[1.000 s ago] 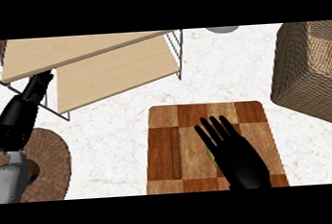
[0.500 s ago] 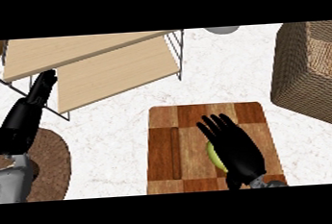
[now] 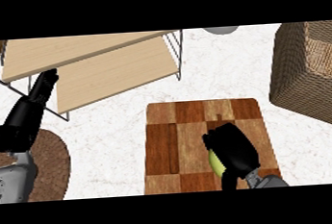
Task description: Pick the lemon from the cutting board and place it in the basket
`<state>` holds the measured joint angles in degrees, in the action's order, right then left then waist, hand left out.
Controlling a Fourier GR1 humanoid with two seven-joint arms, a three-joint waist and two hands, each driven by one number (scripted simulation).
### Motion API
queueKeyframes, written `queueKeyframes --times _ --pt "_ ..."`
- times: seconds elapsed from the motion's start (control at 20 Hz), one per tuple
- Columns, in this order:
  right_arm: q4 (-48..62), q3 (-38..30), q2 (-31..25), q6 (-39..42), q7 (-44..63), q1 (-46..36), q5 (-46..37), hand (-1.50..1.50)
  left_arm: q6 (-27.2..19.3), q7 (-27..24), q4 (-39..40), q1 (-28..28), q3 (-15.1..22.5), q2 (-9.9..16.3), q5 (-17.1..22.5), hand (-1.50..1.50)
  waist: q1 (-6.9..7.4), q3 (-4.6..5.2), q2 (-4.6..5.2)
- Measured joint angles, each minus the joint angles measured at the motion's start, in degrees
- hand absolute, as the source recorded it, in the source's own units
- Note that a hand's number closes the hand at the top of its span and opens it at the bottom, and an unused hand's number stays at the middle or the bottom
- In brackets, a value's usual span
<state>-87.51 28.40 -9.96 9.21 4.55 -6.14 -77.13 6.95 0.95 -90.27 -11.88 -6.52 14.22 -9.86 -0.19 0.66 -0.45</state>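
A checkered wooden cutting board (image 3: 177,132) lies on the white counter at centre. My right hand (image 3: 232,148) is over its right half, fingers curled down round the lemon (image 3: 215,162), of which only a yellow-green sliver shows at the hand's left edge. The woven basket (image 3: 310,69) stands at the right edge, beyond the board's far right corner. My left hand (image 3: 28,112) is raised at the far left, fingers straight and pointing up, away from the board.
A wire rack with two light wooden shelves (image 3: 102,69) stands at the back left. A round brown woven mat (image 3: 47,162) lies at the left under my left forearm. A grey round object (image 3: 222,29) shows at the top edge.
My right hand's fingers have gone from stretched flat over the board to curled round the lemon, and the hand has drawn back slightly. The left hand shifted a little.
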Motion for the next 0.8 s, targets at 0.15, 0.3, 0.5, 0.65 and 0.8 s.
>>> queueKeyframes --times 0.15,0.3,0.5,0.65,0.8 --pt "-0.3 -5.6 -4.4 -0.8 -2.8 1.0 2.9 1.5 0.4 -0.4 -0.1 0.3 -0.7 0.3 0.4 0.0 -0.33 -0.13 0.08" --pt "2.8 -16.7 -11.1 -0.3 -4.0 2.3 8.3 1.5 -0.3 -0.4 -0.6 0.9 -1.4 0.6 0.3 0.0 -1.84 -0.52 0.53" --pt "9.7 -30.0 -19.6 1.2 -5.3 3.0 14.3 1.5 -0.8 -0.8 -0.7 1.5 -2.2 0.6 0.4 0.0 -3.22 -0.89 1.27" --pt "16.3 -39.0 -26.4 1.6 -8.5 1.9 18.7 1.5 -0.5 -0.8 -1.3 1.8 -2.1 0.5 0.7 0.0 -2.37 -1.12 1.39" --pt "23.2 -47.0 -32.4 0.6 -12.6 -0.1 22.9 1.5 -0.4 -1.1 -1.5 1.8 -1.6 0.2 0.7 0.0 -1.48 -1.24 1.42"
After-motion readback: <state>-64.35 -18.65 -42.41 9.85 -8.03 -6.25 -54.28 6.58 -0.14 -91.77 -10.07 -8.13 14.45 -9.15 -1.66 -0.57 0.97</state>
